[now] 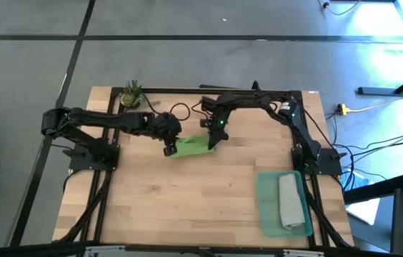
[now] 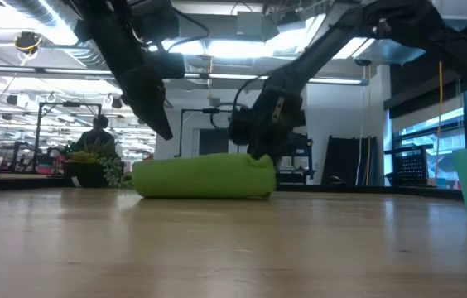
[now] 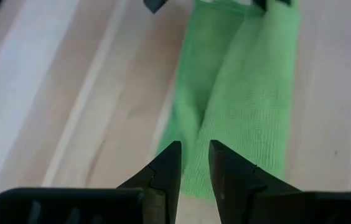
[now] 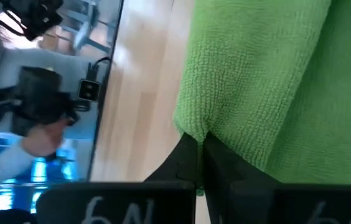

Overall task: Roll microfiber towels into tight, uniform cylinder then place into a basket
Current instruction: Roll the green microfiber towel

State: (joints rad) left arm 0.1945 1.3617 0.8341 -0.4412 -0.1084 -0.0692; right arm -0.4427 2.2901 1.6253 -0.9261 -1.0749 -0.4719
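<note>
The bright green microfiber towel (image 1: 191, 146), loosely rolled, lies at the table's far middle. The right gripper (image 4: 199, 149) pinches its right end, fingers closed tight. The left gripper (image 3: 194, 165) hovers at its left end, fingers slightly parted, holding nothing. A rolled light grey towel (image 1: 291, 202) lies in the translucent teal plastic basket (image 1: 266, 207), near right.

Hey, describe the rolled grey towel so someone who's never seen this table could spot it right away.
Start at the wooden table and go to its near right corner, where the teal basket sits. The grey towel lies inside it, rolled into a cylinder; the green towel lies mid-table between the claws.
</note>
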